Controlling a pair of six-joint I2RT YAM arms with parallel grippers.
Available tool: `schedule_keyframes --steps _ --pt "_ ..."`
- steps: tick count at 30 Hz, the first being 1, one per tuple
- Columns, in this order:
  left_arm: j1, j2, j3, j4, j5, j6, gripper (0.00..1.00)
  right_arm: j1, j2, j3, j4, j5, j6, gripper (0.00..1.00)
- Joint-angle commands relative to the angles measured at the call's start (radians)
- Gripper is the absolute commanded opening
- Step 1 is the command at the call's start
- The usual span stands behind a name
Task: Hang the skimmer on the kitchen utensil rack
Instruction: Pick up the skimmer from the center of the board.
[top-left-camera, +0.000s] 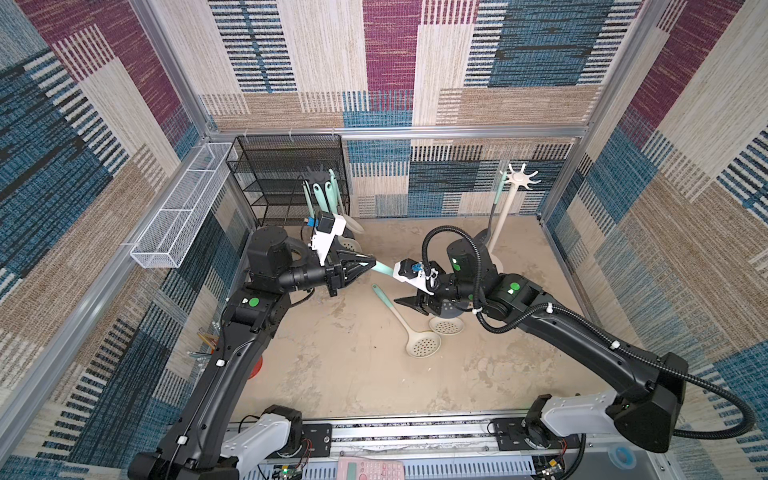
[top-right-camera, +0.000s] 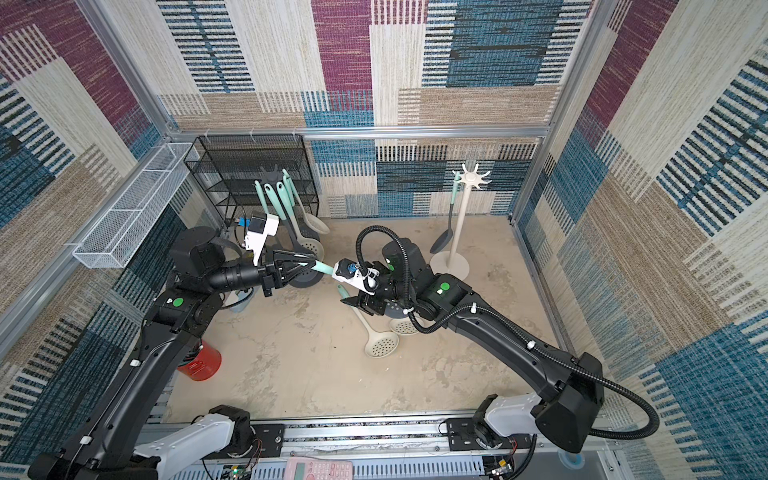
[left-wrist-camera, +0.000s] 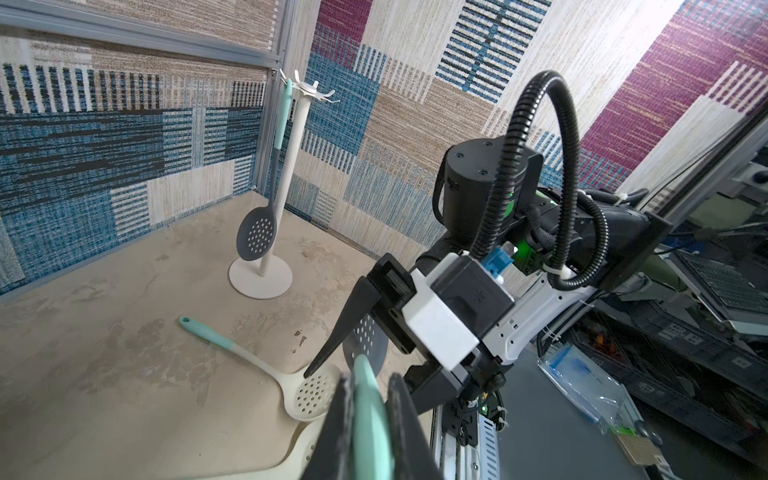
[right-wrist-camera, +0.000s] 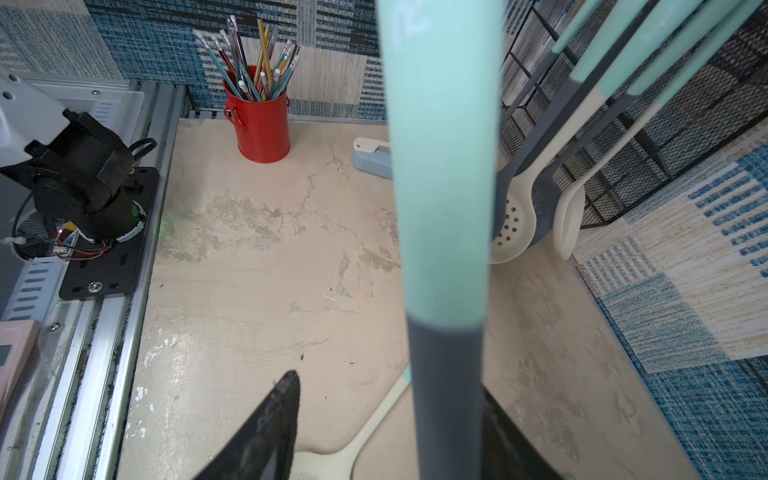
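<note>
Above the beige surface, the skimmer is clenched by its mint handle in the left claw. The right claw is held spread around its gray shaft.

Walls of patchwork weave in blue, plum, beige and cream, striped in places; aluminium frame at the corners and midway up; floor pale beige, mottled and scuffed; black mesh shelf in the far corner; white wire basket on the side wall beside it; even light.
</note>
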Motion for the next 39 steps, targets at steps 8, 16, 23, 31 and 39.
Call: schedule_keyframes --steps 8,16,23,31,39 --pt "0.0 0.019 0.043 -0.112 0.012 0.231 0.0 -0.01 0.006 0.03 -0.03 -0.069 -0.041 0.48" --pt "0.001 0.004 0.001 -0.107 -0.02 0.266 0.0 -0.027 0.063 0.047 -0.085 -0.095 -0.061 0.19" --pt "0.0 -0.017 -0.009 -0.122 -0.162 0.268 0.07 -0.056 0.089 0.028 -0.039 -0.109 -0.048 0.0" --pt "0.001 -0.06 -0.1 -0.063 -0.296 0.245 0.61 -0.147 0.083 -0.102 0.143 -0.138 0.073 0.0" --pt "0.001 -0.047 -0.199 0.053 -0.329 0.172 0.78 -0.251 0.018 -0.31 0.493 -0.049 0.261 0.0"
